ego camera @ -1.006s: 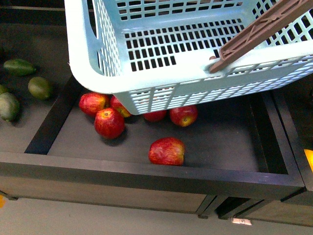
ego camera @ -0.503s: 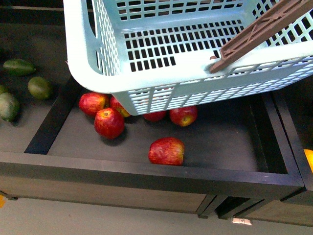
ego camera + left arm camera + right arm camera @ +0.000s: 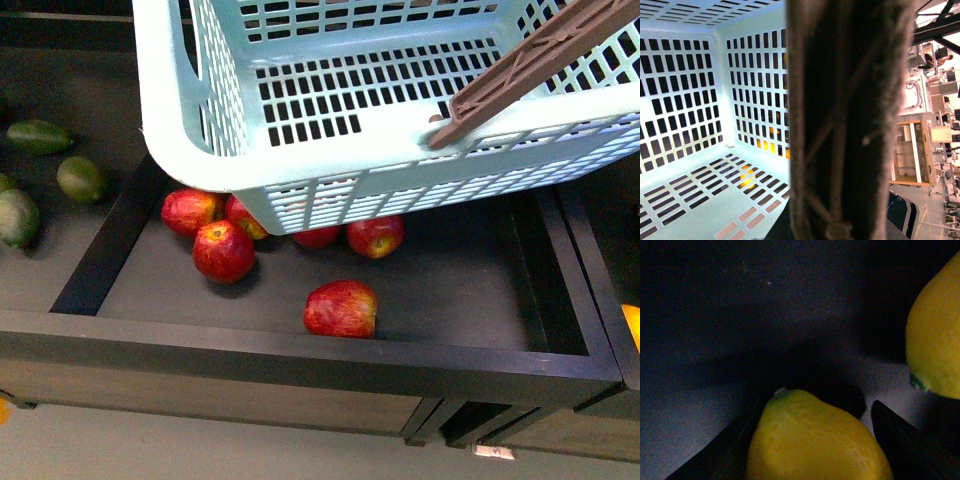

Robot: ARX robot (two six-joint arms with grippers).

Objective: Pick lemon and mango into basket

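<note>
Turquoise plastic basket [image 3: 190, 150] hangs tilted over a dark wooden bin [image 3: 300, 352] of red apples [image 3: 341, 309]. Its brown handle [image 3: 520, 70] fills the left wrist view, so I can't tell what the left gripper is doing. On the right wrist view the right gripper [image 3: 815, 407] is spread apart, dark fingers [image 3: 905, 440] either side of the lemon [image 3: 815, 445] on a dark surface, not clamped on it, with a second yellow fruit [image 3: 935, 330] just beside.

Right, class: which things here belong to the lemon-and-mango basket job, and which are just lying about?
Job in hand: turquoise basket; its brown handle; lemon.

Lying about: red apples; green fruits; second yellow fruit, kind unclear.
</note>
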